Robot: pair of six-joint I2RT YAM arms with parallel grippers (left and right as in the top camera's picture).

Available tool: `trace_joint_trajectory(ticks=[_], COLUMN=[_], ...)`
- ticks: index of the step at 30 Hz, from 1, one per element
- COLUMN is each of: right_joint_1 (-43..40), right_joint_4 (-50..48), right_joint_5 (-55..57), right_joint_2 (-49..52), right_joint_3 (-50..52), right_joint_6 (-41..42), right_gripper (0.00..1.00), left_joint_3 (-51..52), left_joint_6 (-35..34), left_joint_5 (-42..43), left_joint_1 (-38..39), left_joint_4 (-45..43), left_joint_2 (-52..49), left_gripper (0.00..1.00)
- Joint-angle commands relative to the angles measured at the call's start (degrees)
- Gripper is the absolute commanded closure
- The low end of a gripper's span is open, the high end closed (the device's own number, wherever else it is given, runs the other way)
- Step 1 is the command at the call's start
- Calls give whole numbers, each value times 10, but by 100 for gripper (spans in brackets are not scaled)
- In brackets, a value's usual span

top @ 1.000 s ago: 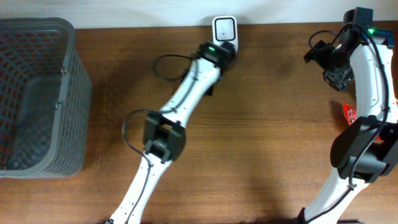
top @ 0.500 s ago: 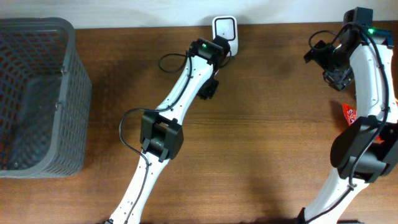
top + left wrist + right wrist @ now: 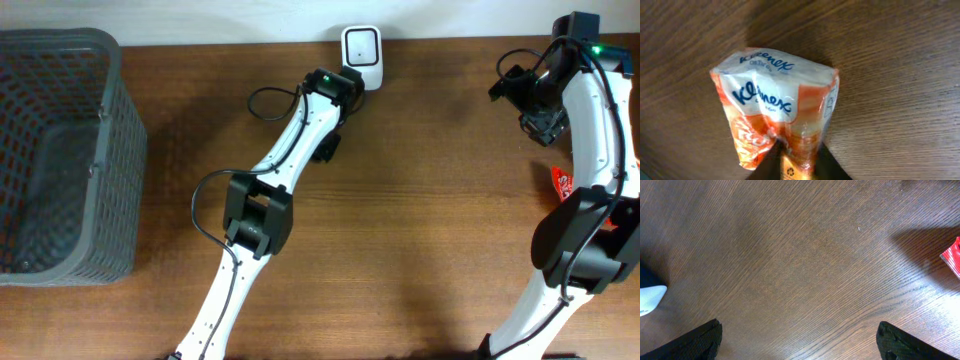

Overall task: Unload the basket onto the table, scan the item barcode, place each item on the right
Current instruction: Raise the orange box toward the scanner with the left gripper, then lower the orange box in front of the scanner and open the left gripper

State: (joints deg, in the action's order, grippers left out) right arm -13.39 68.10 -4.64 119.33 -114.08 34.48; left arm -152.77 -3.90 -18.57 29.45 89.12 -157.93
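Brown wood-grain table [image 3: 430, 200] bears a grey basket [image 3: 125, 150] and white scanner [image 3: 360, 48].

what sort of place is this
Probably a mock shop checkout: a small white barcode scanner, a grey plastic mesh basket, and an orange-and-white Kleenex tissue pack in the left gripper.

White-shelled left arm [image 3: 295, 150] and right arm [image 3: 602, 105], black joint blocks, thin black cables [image 3: 250, 104] looping outside, green lights [image 3: 324, 76] near wrists, black-fingered right hand [image 3: 801, 342].
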Motion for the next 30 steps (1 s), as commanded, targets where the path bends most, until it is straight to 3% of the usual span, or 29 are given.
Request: trace_joint_trajectory(ticks=[1, 4, 7, 11, 15, 19, 23, 30], right_joint_1=[2, 2, 2, 2, 2, 2, 2, 2], right_joint_4=[0, 0, 0, 0, 0, 0, 0, 0], right_joint_5=[-3, -3, -3, -3, -3, -3, -3, -3], right_joint_2=[4, 4, 4, 4, 4, 4, 4, 4], right_joint_3=[4, 4, 4, 4, 4, 4, 4, 4], right_joint_6=[-1, -1, -1, -1, -1, -1, -1, -1], right_gripper=[1, 1, 1, 2, 1, 1, 1, 1], left_joint_3=[7, 7, -4, -12, 2, 2, 2, 2], left_joint_6=[3, 3, 43, 45, 16, -57, -57, -59], left_joint_5=[48, 122, 362, 537, 602, 633, 702, 695], left_joint_1=[-4, -4, -6, -9, -23, -45, -69, -98], left_joint_4=[-9, -5, -11, -46, -49, -65, -79, -89], left_joint_2=[13, 17, 52, 89, 66, 14, -15, -35], left_gripper=[100, 100, 100, 100, 100, 100, 100, 96])
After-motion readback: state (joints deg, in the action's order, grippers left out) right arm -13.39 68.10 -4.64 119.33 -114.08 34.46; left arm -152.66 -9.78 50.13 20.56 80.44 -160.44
